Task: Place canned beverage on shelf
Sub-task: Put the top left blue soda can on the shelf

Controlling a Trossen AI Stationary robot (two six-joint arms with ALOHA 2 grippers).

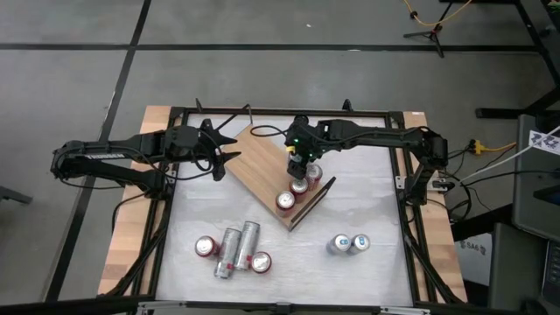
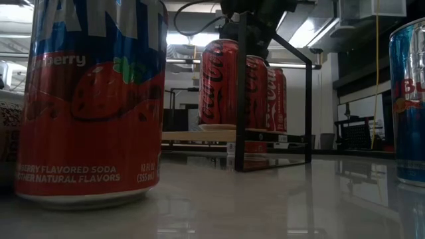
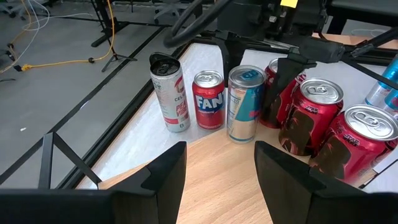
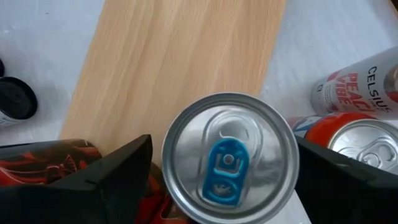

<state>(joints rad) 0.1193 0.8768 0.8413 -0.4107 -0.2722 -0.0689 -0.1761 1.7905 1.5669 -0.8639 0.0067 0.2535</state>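
Note:
The shelf point(image 1: 262, 162) is a light wooden board lying slantwise mid-table, with a black wire rail point(image 2: 275, 99) at its near end. Three red cans stand on it in a row: point(image 1: 286, 201), point(image 1: 299, 185) and the far one point(image 1: 311, 172). A fourth can's silver top with a blue tab point(image 4: 229, 158) fills the right wrist view. My right gripper point(image 4: 224, 162) is right above that can, open, one finger on either side of the top. My left gripper point(image 3: 221, 162) hovers open over the shelf's left end point(image 1: 233, 156), nothing between its fingers.
Several cans stand on the white table near its front left point(image 1: 232, 249), among them a strawberry soda can point(image 2: 89, 99). Two blue-topped cans point(image 1: 348, 243) stand at the front right. The table's black frame point(image 1: 411, 219) runs along its edges. The shelf's far half point(image 4: 180, 56) is bare wood.

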